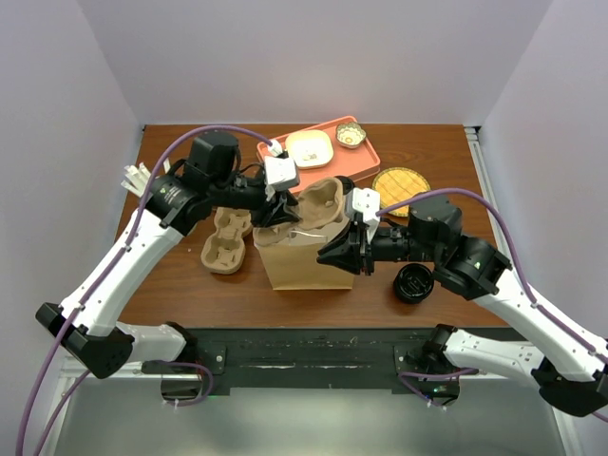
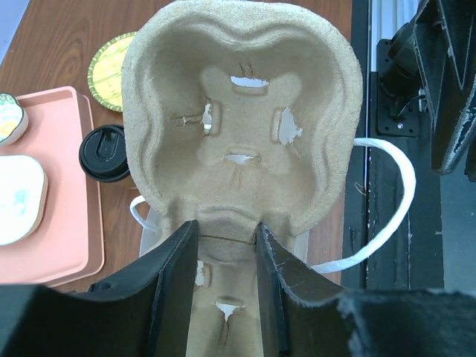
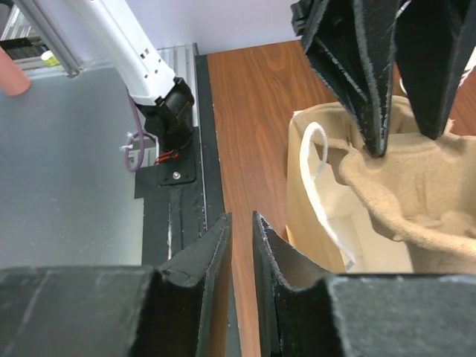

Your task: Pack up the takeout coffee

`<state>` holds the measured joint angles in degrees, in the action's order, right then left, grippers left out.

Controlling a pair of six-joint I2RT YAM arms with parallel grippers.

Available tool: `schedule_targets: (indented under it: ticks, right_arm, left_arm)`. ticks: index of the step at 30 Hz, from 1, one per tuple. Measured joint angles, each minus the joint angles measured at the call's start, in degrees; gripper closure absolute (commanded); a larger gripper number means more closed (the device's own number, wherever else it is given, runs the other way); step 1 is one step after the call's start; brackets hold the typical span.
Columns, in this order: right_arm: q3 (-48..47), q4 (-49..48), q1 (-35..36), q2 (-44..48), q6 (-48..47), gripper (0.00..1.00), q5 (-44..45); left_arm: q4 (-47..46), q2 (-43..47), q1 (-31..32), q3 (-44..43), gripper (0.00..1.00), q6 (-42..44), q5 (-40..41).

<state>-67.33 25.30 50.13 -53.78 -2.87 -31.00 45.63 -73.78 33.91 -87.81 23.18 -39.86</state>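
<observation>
The wooden worktop (image 1: 180,285) fills the middle of the overhead view. A brown paper bag (image 1: 302,266) stands upright with its mouth open at the centre, near the bottom edge of the wood. A pink tray (image 1: 342,158) with two small dishes lies at top centre, and a yellow disc (image 1: 400,186) is just to its lower right.

A moulded pulp carrier (image 1: 325,201) hangs tilted over the bag's mouth. The left end effector (image 2: 223,230) is clamped on its narrow middle. A second pulp carrier (image 1: 225,242) lies flat to the left of the bag.

The right end effector (image 3: 240,219) hovers at the bag's right edge. Its jaws are barely parted and hold nothing.

The takeout coffee (image 1: 414,283), the smallest piece, stands on the worktop at lower right of the overhead view. It is near the bag, partly under the right arm, and not yet packed.

The step in hand appears to be seating the carrier inside the bag. To do it well, the carrier should first be levelled and centred, because it looks almost as wide as the opening. A tilted entry could catch the paper edge and tip the bag.

The right end effector can pinch the bag's near wall, which keeps the mouth spread and the bag upright. The carrier should go down slowly until it rests flat on the bottom. Only then should the grip be released, so the cup wells face up for the coffee.
</observation>
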Motion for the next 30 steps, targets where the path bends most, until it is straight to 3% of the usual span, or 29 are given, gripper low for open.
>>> schedule_targets:
  ticks: [13, 30]
  right_arm:
    - [-0.11, -0.90, 0.00, 5.03, 3.39, 0.53, 6.43]
    - [-4.70, -0.92, 0.00, 7.48, 7.58, 0.52, 23.17]
  left_arm:
    - [-0.04, -0.04, 1.84, 0.57, 0.94, -0.04, 1.57]
    - [-0.15, -0.66, 3.61, 1.46, 0.91, -0.07, 3.15]
